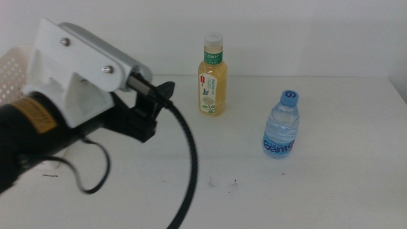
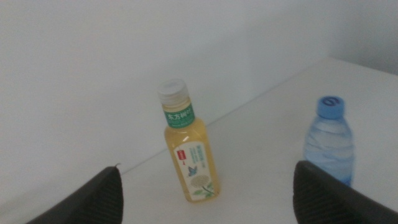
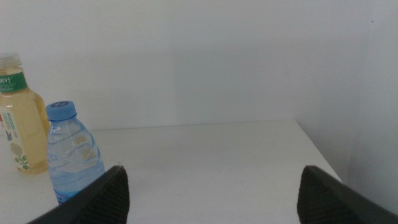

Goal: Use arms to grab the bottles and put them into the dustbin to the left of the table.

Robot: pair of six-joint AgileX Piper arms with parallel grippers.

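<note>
Left black gripper (image 1: pixel 159 102) hangs over the white table (image 1: pixel 331 184), jaws spread wide and holding nothing; the upright yellow tea bottle with white cap (image 2: pixel 186 152) stands ahead, between them. Small clear blue-capped water bottle (image 1: pixel 282 125) stands well right. Right gripper (image 3: pixel 211 193) also wide open, empty. White perforated basket (image 1: pixel 16 67) sits far left.

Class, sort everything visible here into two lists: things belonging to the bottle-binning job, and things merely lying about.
Job:
yellow tea bottle with white cap
clear blue-capped water bottle
white perforated plastic basket
left gripper, open
right gripper, open

Lying about:
nothing besides the plain white table
</note>
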